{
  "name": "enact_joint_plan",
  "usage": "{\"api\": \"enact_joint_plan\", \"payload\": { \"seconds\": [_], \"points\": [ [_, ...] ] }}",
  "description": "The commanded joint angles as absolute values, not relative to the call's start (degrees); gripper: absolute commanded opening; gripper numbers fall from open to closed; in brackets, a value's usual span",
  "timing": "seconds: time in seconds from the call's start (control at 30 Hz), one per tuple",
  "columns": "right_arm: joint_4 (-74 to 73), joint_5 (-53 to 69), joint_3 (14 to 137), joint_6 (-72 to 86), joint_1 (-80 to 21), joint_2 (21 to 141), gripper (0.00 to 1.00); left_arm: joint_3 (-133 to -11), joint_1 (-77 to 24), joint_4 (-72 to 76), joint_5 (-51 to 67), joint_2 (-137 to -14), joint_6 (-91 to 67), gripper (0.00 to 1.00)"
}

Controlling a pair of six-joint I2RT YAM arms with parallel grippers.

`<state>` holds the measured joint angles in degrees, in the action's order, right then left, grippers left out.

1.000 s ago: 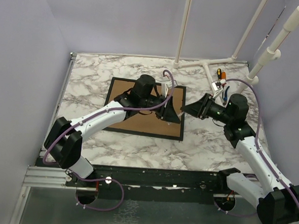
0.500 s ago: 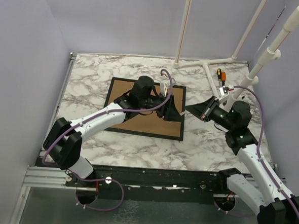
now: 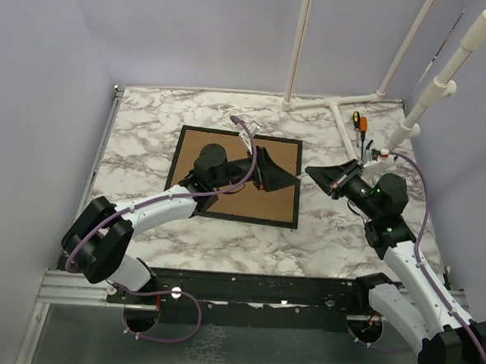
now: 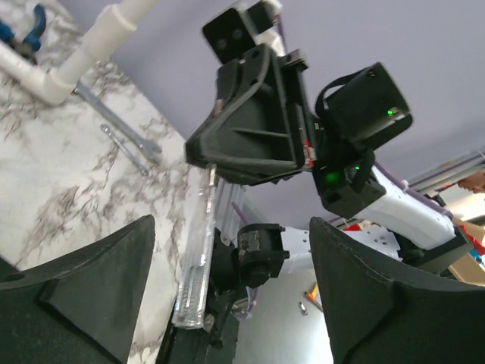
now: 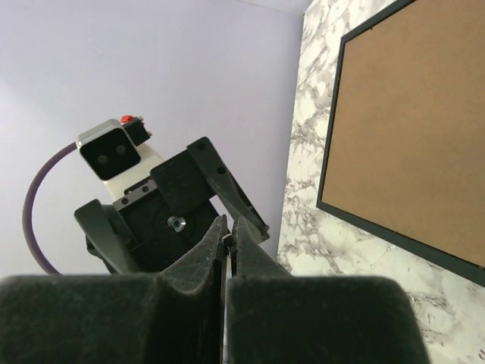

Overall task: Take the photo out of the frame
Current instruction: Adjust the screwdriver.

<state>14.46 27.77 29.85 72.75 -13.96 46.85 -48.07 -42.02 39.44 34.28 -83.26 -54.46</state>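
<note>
The frame [image 3: 225,199] lies face down on the marble table, its brown back [image 5: 409,129] up inside a thin black border. The photo is hidden. My left gripper [image 3: 289,178] hangs open over the frame's right part, raised off the board, with a clear strip, held by my right gripper, between its black fingers [image 4: 91,288]. The left wrist view looks past them at my right gripper [image 4: 250,121]. My right gripper [image 3: 314,171] is shut, lifted above the table just right of the frame's right edge, pointing at the left gripper. In the right wrist view its jaws meet at the gripper [image 5: 229,227], with the left gripper [image 5: 174,212] behind.
A white pipe stand [image 3: 338,105] stands at the back right. Beside it lie an orange-handled screwdriver [image 3: 358,120], blue pliers [image 4: 23,23] and two wrenches [image 4: 129,140]. Purple walls close the left, back and right sides.
My left gripper has opened and risen a little over the frame. My right gripper has shut and stayed just right of the frame's edge.
</note>
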Motion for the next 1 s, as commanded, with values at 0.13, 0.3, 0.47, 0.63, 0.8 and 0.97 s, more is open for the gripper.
{"api": "enact_joint_plan", "payload": {
  "seconds": [0.13,0.3,0.47,0.63,0.8,0.97],
  "points": [
    [19.11,25.58,31.87,76.5,-13.89,47.09,0.01,-47.92,-42.63,56.01,32.72,-83.48,-61.49,0.65],
    [19.09,25.73,32.68,76.81,-13.89,47.45,0.01,-48.02,-42.8,56.6,32.78,-84.6,-62.01,0.66],
    [19.35,25.93,33.15,76.91,-13.83,47.54,0.01,-47.95,-42.97,56.6,32.68,-85.63,-62.41,0.75],
    [18.15,25.51,33.44,76.61,-13.9,46.83,0.01,-47.41,-42.87,56.54,31.67,-86.17,-62.23,0.83],
    [17.69,24.9,33.58,76.39,-13.93,46.65,0.01,-47.81,-42.98,56.46,32.18,-86.89,-62.57,0.75],
    [17.14,25.12,34.27,75.96,-13.89,46.56,0.01,-47.5,-42.91,54.74,30.65,-86.92,-62.13,0.82]
  ]
}}
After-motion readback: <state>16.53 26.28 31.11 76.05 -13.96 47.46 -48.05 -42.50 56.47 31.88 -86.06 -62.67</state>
